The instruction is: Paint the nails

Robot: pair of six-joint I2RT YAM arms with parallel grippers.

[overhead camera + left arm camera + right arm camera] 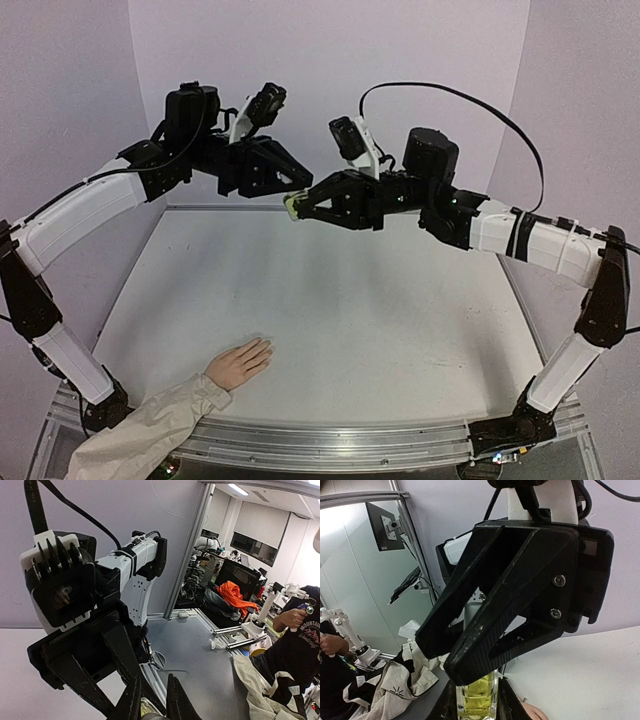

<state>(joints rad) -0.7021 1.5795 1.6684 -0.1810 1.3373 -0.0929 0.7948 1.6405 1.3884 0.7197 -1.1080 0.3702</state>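
Nails (266, 348): on hand (238, 364) lying near-left, fingertips pointing far-right, well below the left gripper (152, 700) pinched on cap (150, 714) and the right gripper (300, 208) clamped around bottle (479, 692); left arm's side.

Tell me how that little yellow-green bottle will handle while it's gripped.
The bottle looks like clear, rigid glass: it probably won't squash, but might crack if dropped to the table. Its smooth sides could slip in the right gripper. The yellow liquid inside likely makes it heavy for its size.
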